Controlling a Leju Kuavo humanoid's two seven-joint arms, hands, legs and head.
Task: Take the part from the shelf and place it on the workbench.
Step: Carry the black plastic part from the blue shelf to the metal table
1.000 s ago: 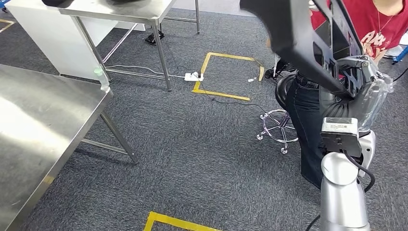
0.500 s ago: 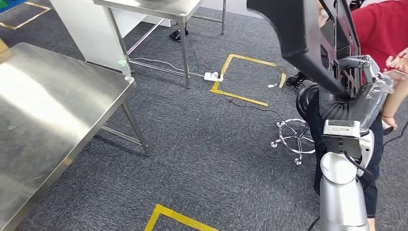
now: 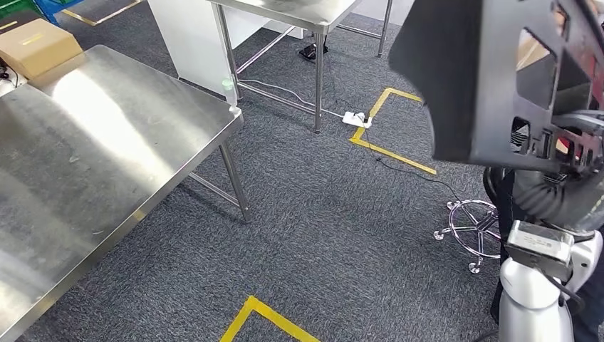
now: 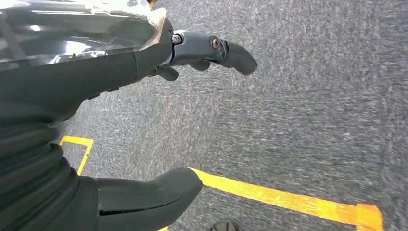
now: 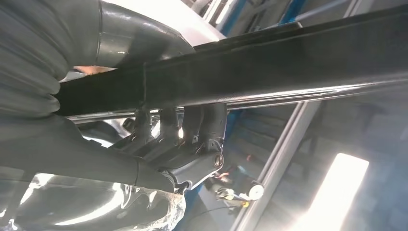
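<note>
Part (image 3: 491,78) in right hand (image 5: 183,139) — well apart from workbench (image 3: 107,149) edge

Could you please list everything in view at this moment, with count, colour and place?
Part: one, black, held up at upper right of the head view.
Workbench: one, steel, at left.
Table: one, steel, behind the workbench.
Box: one, brown cardboard, beside the workbench's far corner.
Tape: yellow lines on the grey carpet, ahead and near the robot.
Power strip: one, white, on the floor by the far tape.
Stool base: one, chrome, below the part.
Left hand: grey, hanging over the carpet, holding nothing.
Right hand: grey, grips the part's edge.
</note>
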